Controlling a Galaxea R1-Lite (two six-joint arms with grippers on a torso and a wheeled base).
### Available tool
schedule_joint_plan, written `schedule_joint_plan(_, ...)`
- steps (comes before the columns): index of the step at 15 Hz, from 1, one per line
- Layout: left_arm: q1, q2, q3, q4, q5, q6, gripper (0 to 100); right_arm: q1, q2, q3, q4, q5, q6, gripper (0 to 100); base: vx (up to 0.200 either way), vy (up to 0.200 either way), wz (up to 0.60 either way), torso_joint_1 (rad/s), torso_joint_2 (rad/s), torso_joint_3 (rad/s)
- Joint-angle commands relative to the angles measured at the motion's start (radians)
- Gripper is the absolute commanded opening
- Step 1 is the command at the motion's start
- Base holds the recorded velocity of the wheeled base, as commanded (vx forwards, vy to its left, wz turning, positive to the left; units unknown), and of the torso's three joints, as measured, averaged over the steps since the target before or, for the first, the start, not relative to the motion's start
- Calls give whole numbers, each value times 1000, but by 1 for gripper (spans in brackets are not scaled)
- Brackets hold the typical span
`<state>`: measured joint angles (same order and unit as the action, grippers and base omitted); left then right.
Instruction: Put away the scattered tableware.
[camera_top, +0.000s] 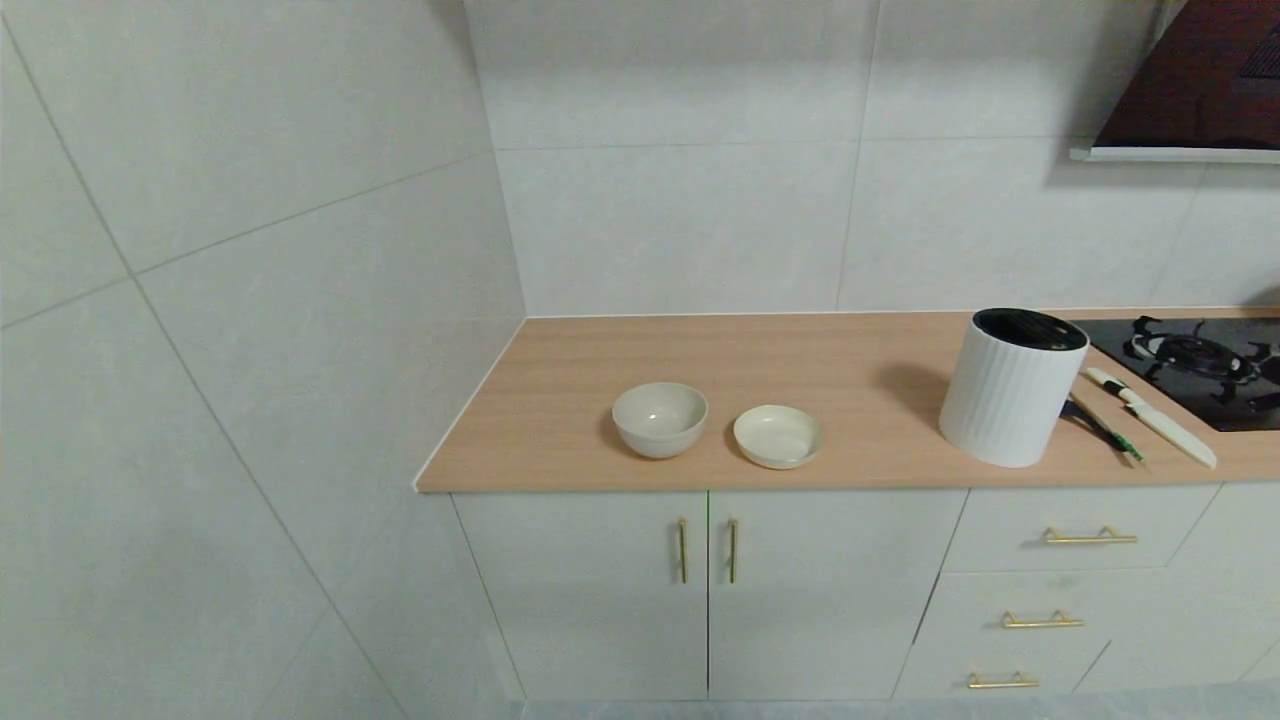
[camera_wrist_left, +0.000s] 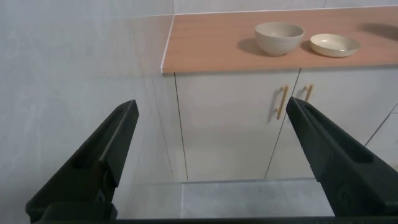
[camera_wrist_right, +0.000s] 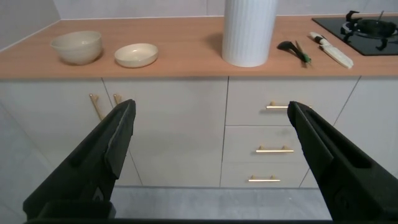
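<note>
Beyond left hand and right hand (both spread wide, empty, seemingly poised to grab), bowl and dish sat on the counter.

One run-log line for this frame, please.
stage: not started | left gripper open | right gripper open | both short of counter | bowl, dish, holder, knife, chopsticks untouched
</note>
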<state>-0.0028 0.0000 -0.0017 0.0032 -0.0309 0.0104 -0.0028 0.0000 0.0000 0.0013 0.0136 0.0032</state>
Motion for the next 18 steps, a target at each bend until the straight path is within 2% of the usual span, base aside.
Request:
schedule_joint_plan(1, 0, 2, 0, 0, 0, 0, 100, 0, 0, 0, 0, 0, 0, 100, 0, 0, 0, 0, 0, 0)
schedule_joint_plan(4, 0, 2, 0, 0, 0, 0, 100, 0, 0, 0, 0, 0, 0, 100, 0, 0, 0, -14, 17, 14)
schedule_joint_plan(8, 0, 0, 0, 0, 0, 0, 100, 0, 0, 0, 0, 0, 0, 100, 0, 0, 0, -155, 338, 177)
schedule_joint_plan(18, 0, 2, 0, 0, 0, 0, 100, 0, 0, 0, 0, 0, 0, 100, 0, 0, 0, -229, 504, 274)
